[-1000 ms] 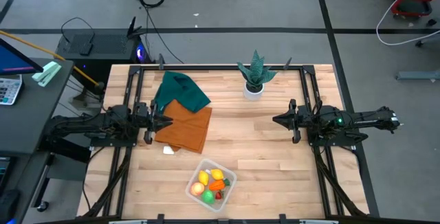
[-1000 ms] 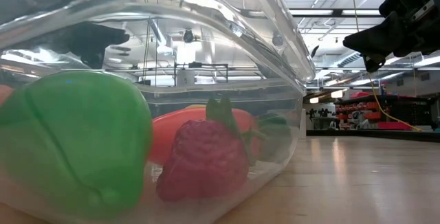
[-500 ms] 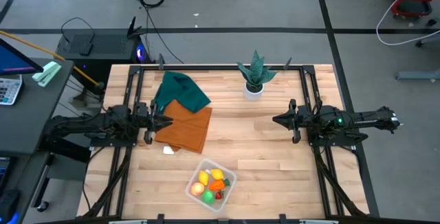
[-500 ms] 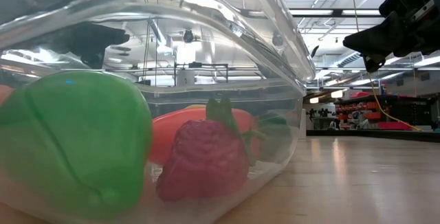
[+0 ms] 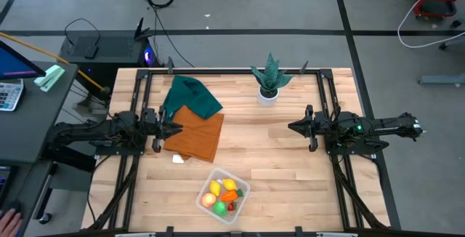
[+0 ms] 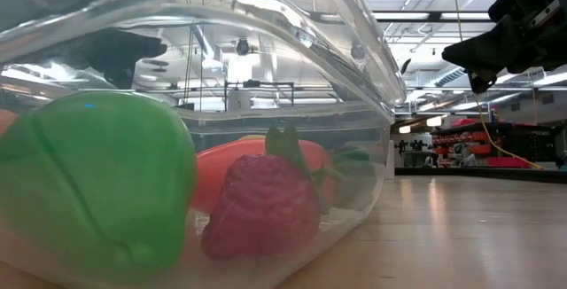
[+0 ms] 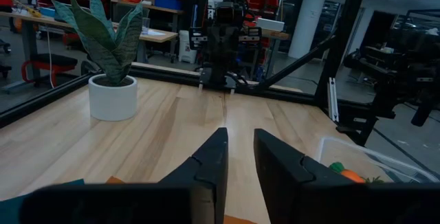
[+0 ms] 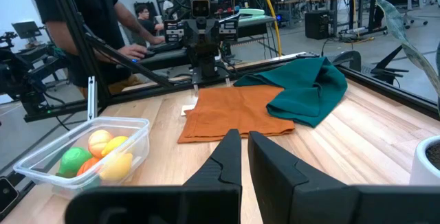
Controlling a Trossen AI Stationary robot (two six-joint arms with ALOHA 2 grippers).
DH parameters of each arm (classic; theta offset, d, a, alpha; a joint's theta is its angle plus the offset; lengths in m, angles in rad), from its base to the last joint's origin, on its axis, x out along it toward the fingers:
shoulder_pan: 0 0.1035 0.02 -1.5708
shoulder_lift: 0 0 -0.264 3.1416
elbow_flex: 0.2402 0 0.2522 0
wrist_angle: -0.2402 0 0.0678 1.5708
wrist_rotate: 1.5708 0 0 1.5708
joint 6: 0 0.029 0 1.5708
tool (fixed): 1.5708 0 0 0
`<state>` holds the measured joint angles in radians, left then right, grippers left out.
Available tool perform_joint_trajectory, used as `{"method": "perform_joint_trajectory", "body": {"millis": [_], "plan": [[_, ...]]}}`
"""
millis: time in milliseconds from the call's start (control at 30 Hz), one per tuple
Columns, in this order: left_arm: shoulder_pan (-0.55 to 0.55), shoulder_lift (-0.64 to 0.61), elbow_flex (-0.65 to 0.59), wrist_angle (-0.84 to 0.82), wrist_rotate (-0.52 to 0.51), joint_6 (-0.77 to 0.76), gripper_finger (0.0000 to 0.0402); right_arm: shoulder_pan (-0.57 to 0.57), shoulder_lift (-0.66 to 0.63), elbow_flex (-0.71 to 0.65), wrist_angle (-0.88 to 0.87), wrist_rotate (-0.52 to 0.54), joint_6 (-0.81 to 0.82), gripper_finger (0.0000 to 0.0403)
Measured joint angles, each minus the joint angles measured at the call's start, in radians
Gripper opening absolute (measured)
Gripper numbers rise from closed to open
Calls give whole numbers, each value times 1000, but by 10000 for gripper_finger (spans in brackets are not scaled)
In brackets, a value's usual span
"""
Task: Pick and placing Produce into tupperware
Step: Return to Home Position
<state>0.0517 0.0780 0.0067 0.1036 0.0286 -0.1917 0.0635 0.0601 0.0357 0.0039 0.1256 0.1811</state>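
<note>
1. Nearest the front edge, the clear tupperware (image 5: 224,193) is sitting on the wooden table (image 5: 290,186). The produce is lying inside it: a yellow lemon (image 5: 215,187), an orange piece (image 5: 229,185), a green fruit (image 6: 89,183) and a red strawberry (image 6: 264,214). No produce is showing loose on the wood, so you are probably only parking the arms now.
2. Just behind it, a small white scrap (image 5: 178,159) is lying beside the near corner of the orange cloth (image 5: 197,137). What it is cannot be told. Be leaving it alone.
3. The left gripper (image 5: 176,128) is hanging over the orange cloth's left edge and pointing toward the table's middle. Its fingers are standing a narrow slit apart, gripping nothing. They are well above the cloth, not touching it, so you need not be lifting before you pull back.
4. The right gripper (image 5: 292,127) is facing it over bare wood, well apart from the tupperware. Its fingers are drawn almost together and holding nothing.
5. Both arms are looking folded in toward their own sides, so home is likely close. Be moving slowly and straight back, never sweeping toward the front edge.
6. Farther back, the teal cloth (image 5: 190,97) is overlapping the orange one. The potted plant (image 5: 269,77) is standing at the far edge, well apart from both grippers.
</note>
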Motion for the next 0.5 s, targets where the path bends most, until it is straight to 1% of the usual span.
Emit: {"method": "perform_joint_trajectory", "body": {"millis": [167,500], "plan": [[0,0,0,0,0,0,82,0,0,0,0,0,0,1],[0,0,0,0,0,0,71,0,0,0,0,0,0,1]]}}
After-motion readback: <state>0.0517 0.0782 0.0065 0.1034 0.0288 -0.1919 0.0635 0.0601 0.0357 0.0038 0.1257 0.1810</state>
